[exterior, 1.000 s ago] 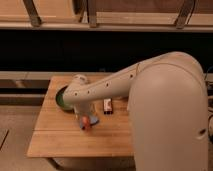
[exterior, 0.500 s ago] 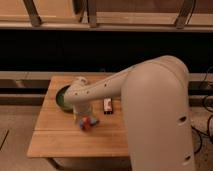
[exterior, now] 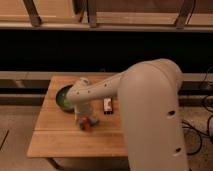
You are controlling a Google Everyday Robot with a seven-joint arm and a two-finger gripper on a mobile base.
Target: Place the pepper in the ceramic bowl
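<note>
The green ceramic bowl (exterior: 61, 97) sits at the back left of the wooden table (exterior: 55, 137), partly hidden by my arm. My gripper (exterior: 84, 120) hangs down just in front and to the right of the bowl, close over the table top. A small orange-red object, the pepper (exterior: 88, 125), shows at the gripper's tip, with a bit of blue-grey cloth (exterior: 80, 123) beside it. The gripper does not hold the pepper.
A red-and-white packet (exterior: 107, 104) lies on the table right of the gripper. My large white arm (exterior: 150, 110) covers the table's right side. A dark shelf and rail run behind the table. Cables hang at the far right.
The big upper part of my arm has shifted in the view and now fills less of the right side. The gripper stays over about the same spot by the bowl.
</note>
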